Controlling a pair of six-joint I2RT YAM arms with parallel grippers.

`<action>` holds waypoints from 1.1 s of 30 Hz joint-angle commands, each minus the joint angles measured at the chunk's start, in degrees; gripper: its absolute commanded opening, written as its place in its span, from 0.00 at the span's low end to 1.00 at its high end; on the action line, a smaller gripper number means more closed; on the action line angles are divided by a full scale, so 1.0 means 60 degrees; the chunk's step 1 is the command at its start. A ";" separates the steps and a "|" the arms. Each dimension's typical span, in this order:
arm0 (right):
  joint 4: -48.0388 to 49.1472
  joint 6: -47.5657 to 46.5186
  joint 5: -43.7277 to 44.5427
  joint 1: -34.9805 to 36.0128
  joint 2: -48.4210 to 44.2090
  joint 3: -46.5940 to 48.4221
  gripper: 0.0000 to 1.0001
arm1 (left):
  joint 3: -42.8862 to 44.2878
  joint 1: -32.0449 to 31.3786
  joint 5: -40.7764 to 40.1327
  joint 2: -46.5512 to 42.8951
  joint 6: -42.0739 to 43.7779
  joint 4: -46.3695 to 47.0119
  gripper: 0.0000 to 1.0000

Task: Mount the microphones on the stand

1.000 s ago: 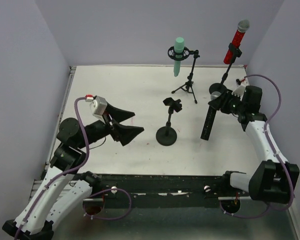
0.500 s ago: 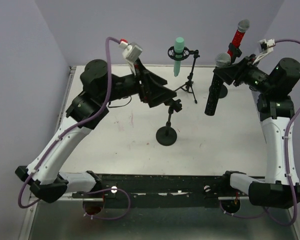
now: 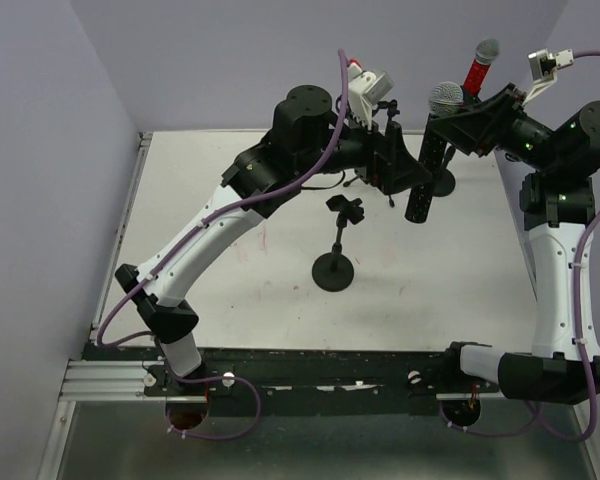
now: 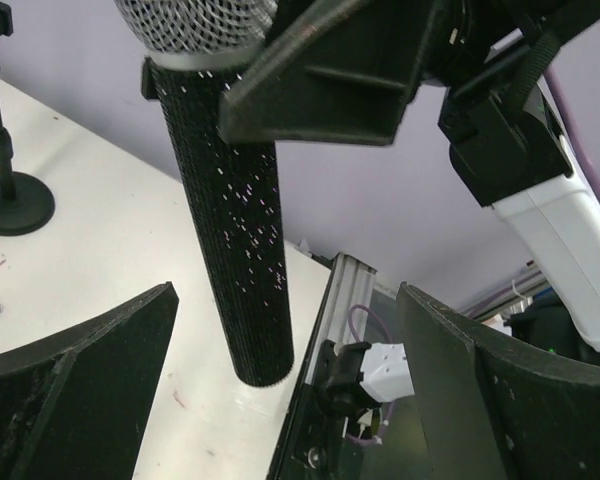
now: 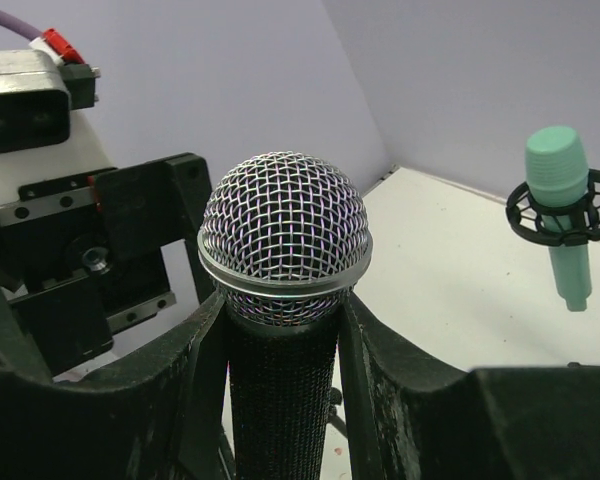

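My right gripper (image 3: 458, 128) is shut on the black microphone (image 3: 425, 165) just below its grey mesh head and holds it upright in the air at the back right. The microphone also shows in the right wrist view (image 5: 283, 240) between the fingers (image 5: 180, 380). My left gripper (image 3: 405, 178) is open right beside it. In the left wrist view the black body (image 4: 235, 240) hangs between the spread fingers (image 4: 80, 390), untouched. The red microphone (image 3: 477, 70) sits clipped in its stand. The mint-green microphone (image 5: 560, 210) hangs in its shock mount. An empty clip stand (image 3: 338, 240) stands mid-table.
The left arm (image 3: 250, 200) stretches across the table's middle and hides the tripod stand from above. The red microphone's round base (image 3: 444, 184) sits behind the held microphone. Walls close the back and both sides. A metal rail (image 4: 330, 330) runs along the table edge.
My left arm has swung up and to the right, from beside the empty clip stand to the black microphone. My right gripper has lifted the microphone well up and back.
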 commanded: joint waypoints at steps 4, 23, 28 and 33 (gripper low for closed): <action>0.0934 0.0897 -0.0768 0.0161 -0.0295 -0.0472 0.17 | 0.1130 -0.0232 -0.1005 0.0899 0.0218 -0.0212 0.98; 0.1199 0.0912 -0.1208 0.0264 -0.0529 -0.0985 0.22 | 0.0898 -0.0350 0.0313 0.1517 -0.1101 0.1486 0.18; 0.0556 0.0285 -0.1442 0.0278 -0.0646 -0.0752 0.60 | 0.0064 -0.0335 0.0358 0.0800 -0.0779 0.1911 0.00; -0.0280 -0.0960 -0.2230 0.0278 -0.0749 -0.0298 1.00 | -0.0903 -0.0116 0.0387 -0.0414 -0.0413 0.2161 0.00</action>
